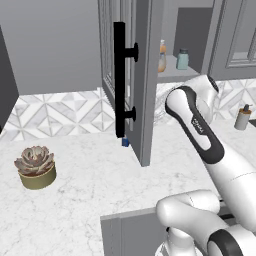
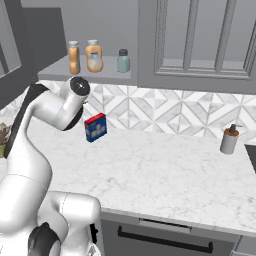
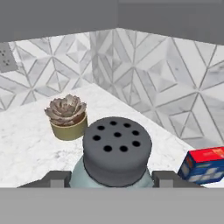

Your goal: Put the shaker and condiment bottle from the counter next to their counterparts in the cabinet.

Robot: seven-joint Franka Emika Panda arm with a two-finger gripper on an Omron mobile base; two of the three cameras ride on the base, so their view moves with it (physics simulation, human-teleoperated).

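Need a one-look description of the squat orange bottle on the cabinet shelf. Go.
Find the open cabinet above the tiled backsplash and look at its grey shelf. Three items stand in a row: a slim orange bottle, the squat orange bottle, then a teal shaker. Yours is the middle one, wider and rounder than the slim bottle, with a pale label band.

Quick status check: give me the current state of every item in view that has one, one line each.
Tool: fingers on either side of the pale teal shaker, apparently gripping it.
Pale teal shaker with dark grey perforated cap: upright between the fingers.
Grey glass-paned cabinet door: open.
Squat orange condiment bottle: upright on the cabinet shelf.
Slim orange bottle: upright beside it.
Second teal shaker: upright on the shelf.
Tan pump dispenser: upright on the counter.
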